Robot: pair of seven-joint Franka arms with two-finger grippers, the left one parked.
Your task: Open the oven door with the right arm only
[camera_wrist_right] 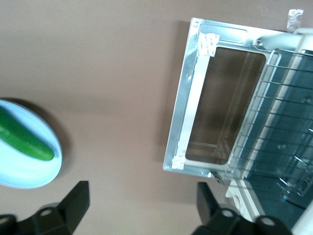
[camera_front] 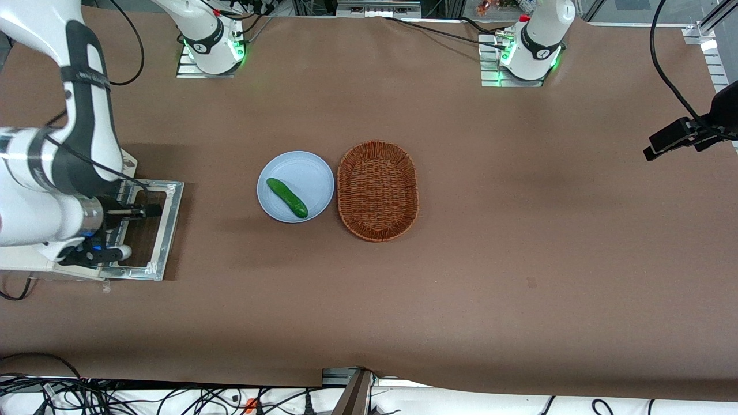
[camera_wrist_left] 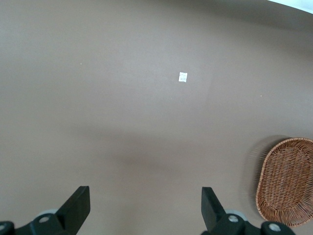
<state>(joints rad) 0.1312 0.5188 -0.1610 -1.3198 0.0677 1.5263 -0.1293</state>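
Observation:
The oven door (camera_front: 171, 222) lies swung down flat on the table in front of the cream-white oven (camera_front: 26, 268), at the working arm's end. Its shiny metal inner frame (camera_wrist_right: 188, 108) faces up and the brown table shows through the glass. Inside the oven a wire rack (camera_wrist_right: 274, 122) is visible. The right arm (camera_front: 86, 132) reaches over the oven, and its gripper (camera_front: 130, 229) hovers above the lowered door. The gripper (camera_wrist_right: 142, 205) is open, with nothing between its black fingers (camera_wrist_right: 73, 200), and is not touching the door.
A light blue plate (camera_front: 302, 170) with a green cucumber (camera_front: 286, 197) sits mid-table, with a wicker basket (camera_front: 377, 190) beside it toward the parked arm's end. The plate (camera_wrist_right: 27, 174) and cucumber (camera_wrist_right: 24, 137) also appear in the right wrist view.

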